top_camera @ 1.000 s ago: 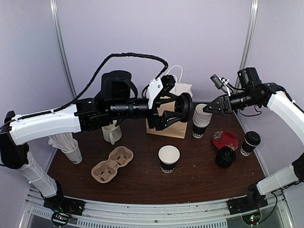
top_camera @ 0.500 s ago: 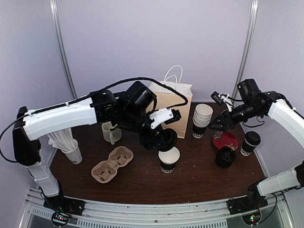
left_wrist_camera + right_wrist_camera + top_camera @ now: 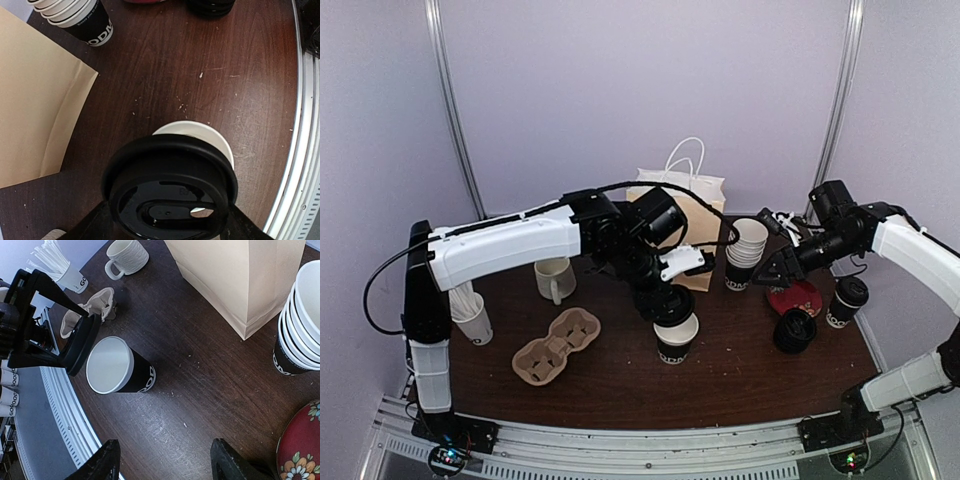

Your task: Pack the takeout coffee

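The left gripper [image 3: 671, 300] grips a black lid [image 3: 170, 192] just above the open cup [image 3: 676, 342], slightly off-centre; the right gripper [image 3: 772, 273] sits farther from the cup, open.

From the left wrist camera you see only the far arc of the open cup [image 3: 200, 131]. The lid [image 3: 170, 192] covers the rest, so that view cannot tell you whether lid and rim touch. The left gripper's fingers [image 3: 95, 227] are cut off by the bottom edge, and the paper bag [image 3: 35, 100] and stack of cups [image 3: 82, 17] run out of frame. From the right wrist, the bottom edge clips the right gripper [image 3: 167, 462] and the corner cuts the red saucer [image 3: 300, 445]. From above, the cup lettering is small but partly readable.
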Robot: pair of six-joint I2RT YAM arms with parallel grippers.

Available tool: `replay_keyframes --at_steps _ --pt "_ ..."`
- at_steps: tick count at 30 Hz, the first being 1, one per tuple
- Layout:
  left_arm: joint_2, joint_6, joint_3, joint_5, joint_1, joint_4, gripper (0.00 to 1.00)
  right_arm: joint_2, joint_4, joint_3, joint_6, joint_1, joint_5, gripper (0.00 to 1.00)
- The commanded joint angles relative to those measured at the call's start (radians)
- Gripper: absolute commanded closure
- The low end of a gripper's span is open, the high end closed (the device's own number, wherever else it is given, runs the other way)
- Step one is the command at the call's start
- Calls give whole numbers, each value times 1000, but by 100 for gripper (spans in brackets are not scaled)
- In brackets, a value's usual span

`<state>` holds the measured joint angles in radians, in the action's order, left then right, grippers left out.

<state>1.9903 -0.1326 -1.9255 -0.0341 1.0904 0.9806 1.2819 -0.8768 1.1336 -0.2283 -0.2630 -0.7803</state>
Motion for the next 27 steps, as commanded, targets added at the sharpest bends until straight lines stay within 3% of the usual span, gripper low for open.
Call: replay_keyframes --at_steps 1,27 --pt "29 -2 -44 1 -3 36 28 2 33 -23 12 0 -19 34" --pt "147 20 -165 -66 0 107 28 3 42 -34 10 1 -19 34"
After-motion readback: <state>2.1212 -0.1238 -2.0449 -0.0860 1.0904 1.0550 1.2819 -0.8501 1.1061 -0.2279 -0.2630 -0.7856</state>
